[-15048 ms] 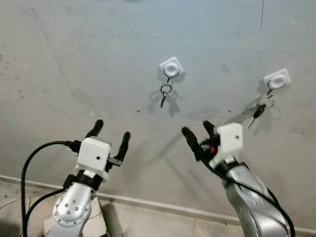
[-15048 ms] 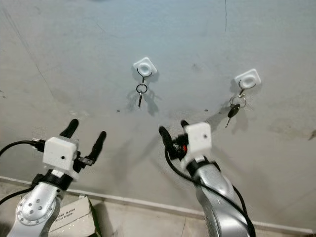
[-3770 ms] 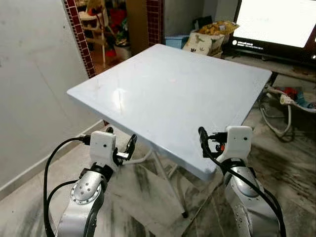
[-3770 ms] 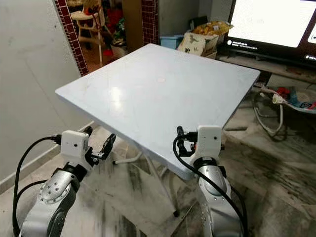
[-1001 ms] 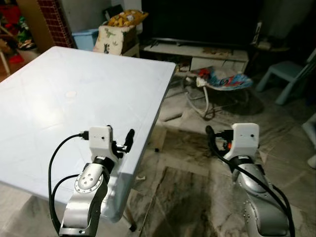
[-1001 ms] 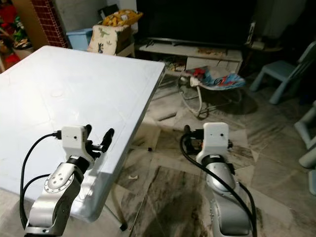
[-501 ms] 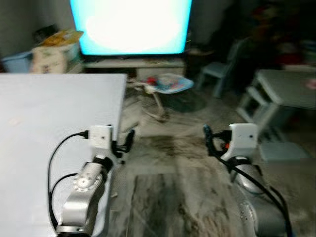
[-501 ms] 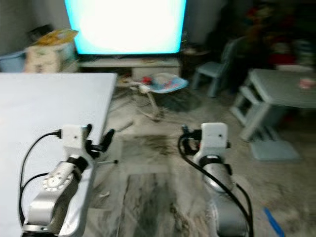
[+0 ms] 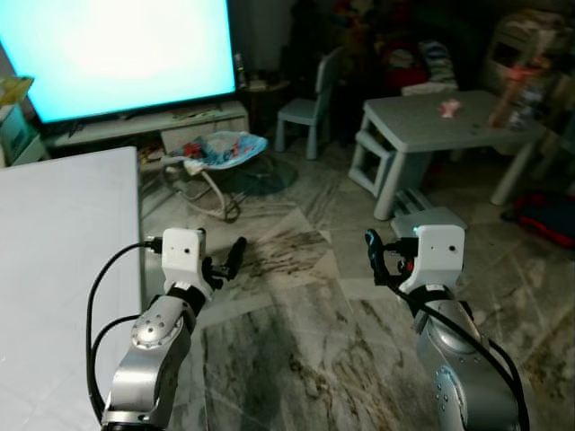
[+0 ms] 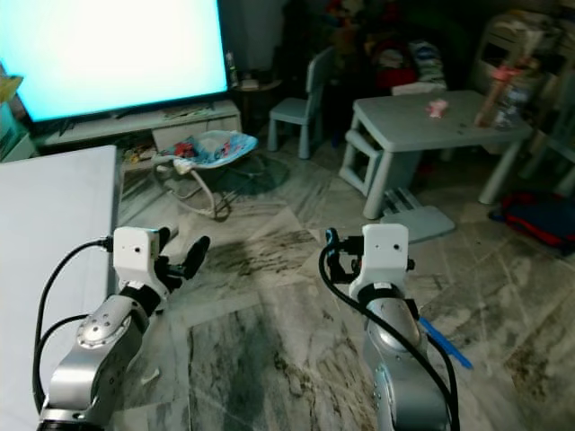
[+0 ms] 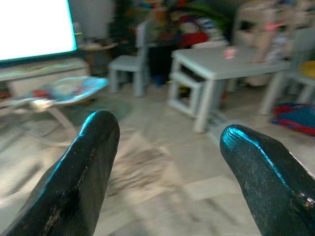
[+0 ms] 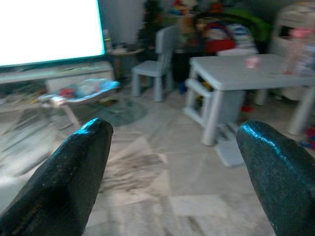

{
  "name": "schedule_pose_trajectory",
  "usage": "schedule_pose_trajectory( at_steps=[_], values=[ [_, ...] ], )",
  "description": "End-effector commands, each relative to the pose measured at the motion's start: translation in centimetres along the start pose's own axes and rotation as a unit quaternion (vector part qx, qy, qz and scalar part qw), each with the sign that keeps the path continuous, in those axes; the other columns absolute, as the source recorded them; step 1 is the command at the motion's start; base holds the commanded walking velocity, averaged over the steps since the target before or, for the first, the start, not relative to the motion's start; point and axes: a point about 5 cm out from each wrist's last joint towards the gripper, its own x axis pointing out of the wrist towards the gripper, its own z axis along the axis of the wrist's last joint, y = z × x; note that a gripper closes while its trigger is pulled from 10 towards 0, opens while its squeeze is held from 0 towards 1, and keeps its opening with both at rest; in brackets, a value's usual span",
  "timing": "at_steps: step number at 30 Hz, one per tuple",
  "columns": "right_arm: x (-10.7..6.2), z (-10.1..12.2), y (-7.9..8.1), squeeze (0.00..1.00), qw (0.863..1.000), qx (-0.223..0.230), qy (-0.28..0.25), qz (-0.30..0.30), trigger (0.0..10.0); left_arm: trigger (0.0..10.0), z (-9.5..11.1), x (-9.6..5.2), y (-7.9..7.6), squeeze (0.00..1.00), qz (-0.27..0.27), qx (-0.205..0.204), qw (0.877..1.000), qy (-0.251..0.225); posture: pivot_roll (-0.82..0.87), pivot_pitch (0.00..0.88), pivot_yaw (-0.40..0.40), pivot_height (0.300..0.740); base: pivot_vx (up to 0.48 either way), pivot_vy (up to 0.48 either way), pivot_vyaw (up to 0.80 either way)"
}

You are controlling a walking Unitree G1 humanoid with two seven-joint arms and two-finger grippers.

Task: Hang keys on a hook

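Facing a marble floor (image 9: 296, 359) and glowing television (image 9: 117, 54), both pincers, left (image 9: 223, 260) and right (image 9: 384, 256), spread, hold nothing; hanging looks done.

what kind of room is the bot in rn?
Most likely a home living room that doubles as a play area: a large lit TV on a low stand, a baby bouncer on the marble floor, and a child-size table with a small chair.

Living room: television (image 9: 117, 54) (lit), child's table (image 9: 440, 121).
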Motion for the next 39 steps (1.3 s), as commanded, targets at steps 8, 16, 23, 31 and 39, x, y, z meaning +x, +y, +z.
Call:
schedule_pose_trajectory(
  at_steps=[8, 16, 23, 31, 39],
  values=[
    [0.2, 0.6, -0.1, 0.00, 1.000, 0.001, -0.011, -0.002, 10.0, 10.0, 0.2, 0.2, 0.0, 0.00, -0.009, -0.008, 1.000, 0.001, -0.05, 0.012, 0.040, 0.740, 0.000, -0.070, 0.00],
    [0.2, 0.6, -0.1, 0.00, 1.000, 0.001, -0.011, -0.002, 10.0, 10.0, 0.3, 0.3, 0.1, 0.00, -0.008, -0.014, 1.000, -0.002, -0.05, 0.004, 0.043, 0.740, 0.000, -0.346, 0.00],
    [0.2, 0.6, -0.1, 0.00, 1.000, 0.002, -0.012, -0.003, 10.0, 10.0, 0.4, 0.3, 0.2, 0.00, -0.006, -0.014, 1.000, -0.002, -0.05, 0.002, 0.044, 0.740, 0.000, -0.381, 0.00],
    [0.1, 0.5, -0.1, 0.00, 1.000, 0.001, -0.011, -0.005, 10.0, 10.0, 0.3, 0.4, 0.5, 0.00, 0.008, -0.022, 1.000, -0.001, -0.06, 0.001, 0.047, 0.740, 0.000, -0.088, 0.00],
    [0.2, 0.5, -0.2, 0.00, 1.000, 0.001, -0.012, -0.006, 10.0, 10.0, 0.1, 0.8, 1.0, 0.00, 0.024, -0.025, 0.999, 0.004, -0.06, 0.000, 0.049, 0.740, 0.000, 0.000, 0.00]
  ],
)
